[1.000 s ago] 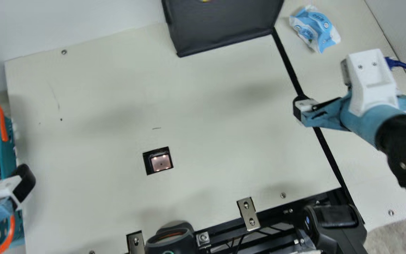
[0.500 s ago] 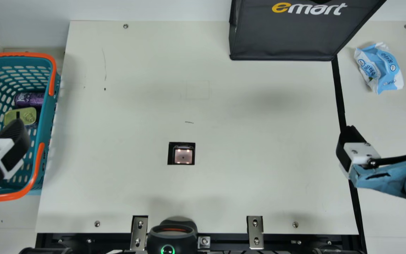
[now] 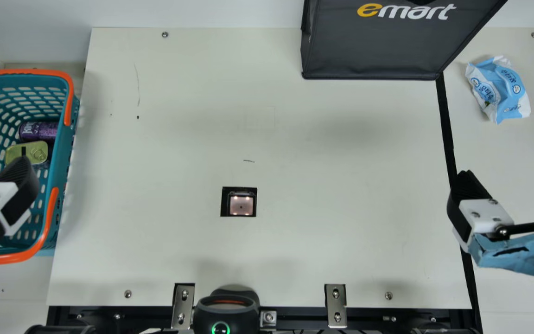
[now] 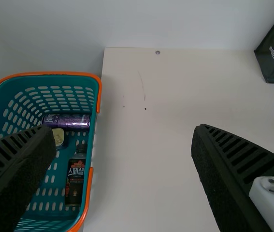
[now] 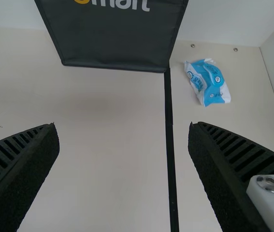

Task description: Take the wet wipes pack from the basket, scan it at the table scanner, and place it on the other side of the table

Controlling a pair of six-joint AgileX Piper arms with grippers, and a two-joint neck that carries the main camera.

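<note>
Main view: wet wipes pack (image 3: 503,93) lies near a bag (image 3: 369,51).

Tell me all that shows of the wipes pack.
The pack is a soft pouch, light blue with white crinkled ends and printed ovals, apparently thin shiny plastic. It bulges a little and is creased; can't tell if it's sealed. It lies slantwise on the table, right of the black strip and beside the bag, apart from both. Only the table touches it.
</note>
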